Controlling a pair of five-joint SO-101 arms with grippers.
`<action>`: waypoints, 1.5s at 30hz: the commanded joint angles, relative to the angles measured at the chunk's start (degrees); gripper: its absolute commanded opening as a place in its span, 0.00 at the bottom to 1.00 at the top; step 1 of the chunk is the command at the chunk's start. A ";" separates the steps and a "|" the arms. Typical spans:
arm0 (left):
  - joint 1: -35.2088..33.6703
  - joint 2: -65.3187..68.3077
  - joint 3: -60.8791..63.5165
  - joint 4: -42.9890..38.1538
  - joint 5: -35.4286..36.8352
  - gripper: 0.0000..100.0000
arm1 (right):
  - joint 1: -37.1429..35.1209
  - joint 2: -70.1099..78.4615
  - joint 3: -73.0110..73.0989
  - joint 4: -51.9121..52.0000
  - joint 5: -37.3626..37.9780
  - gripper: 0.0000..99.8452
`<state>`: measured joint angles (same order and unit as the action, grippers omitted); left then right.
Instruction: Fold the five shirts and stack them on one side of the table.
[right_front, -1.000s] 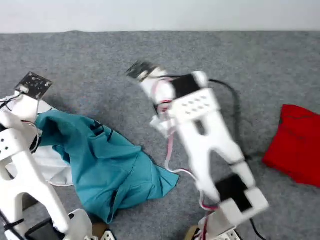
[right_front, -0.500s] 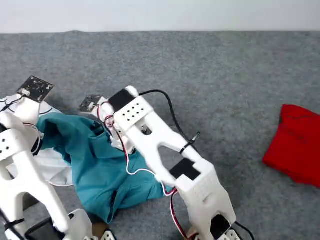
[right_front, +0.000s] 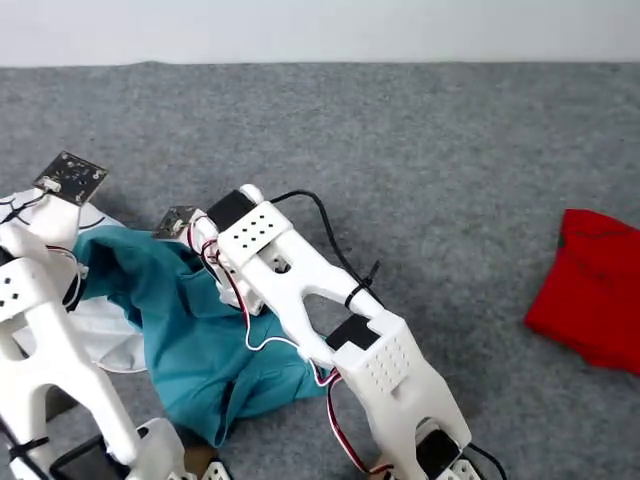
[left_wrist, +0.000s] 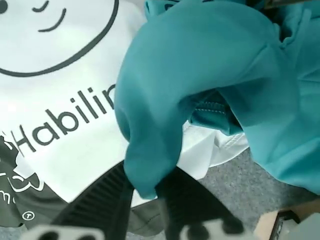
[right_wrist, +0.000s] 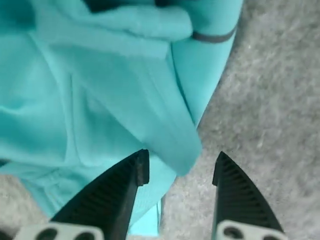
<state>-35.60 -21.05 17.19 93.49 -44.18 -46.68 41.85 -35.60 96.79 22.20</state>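
High view: the teal shirt (right_front: 200, 340) lies crumpled at the left front of the grey table (right_front: 450, 150). It covers part of a white shirt (right_front: 105, 335), whose edge peeks out beside the left arm (right_front: 50, 340). The right arm (right_front: 300, 285) stretches from the front edge over the teal cloth, and its wrist hides the pincer below. A red shirt (right_front: 590, 290) lies well apart at the right, cut off by the frame's edge.

Left wrist view: the left gripper (left_wrist: 145, 185) is clamped tight on a bunched fold of the teal shirt (left_wrist: 200, 65), which drapes over the white shirt (left_wrist: 65, 100). The white shirt's dark print runs out of frame.

Right wrist view: the right gripper (right_wrist: 181, 167) stands with its jaws partly open. A loose fold of the teal shirt (right_wrist: 100, 100) reaches between them, unpinched, above the bare table (right_wrist: 270, 100). The shirt's far side is out of frame.
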 joint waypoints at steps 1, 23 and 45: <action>-0.26 -0.35 0.13 -2.20 -0.18 0.01 | -0.40 0.04 -2.73 -1.89 0.62 0.21; -0.26 -0.70 2.95 -4.04 -0.18 0.01 | -0.13 3.74 -2.64 -1.98 4.75 0.13; 0.44 -0.88 -2.07 -1.58 -0.09 0.01 | 13.67 2.95 -27.34 6.29 11.34 0.01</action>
<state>-35.60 -21.05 19.03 90.51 -44.18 -37.71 47.91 -54.51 100.57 32.22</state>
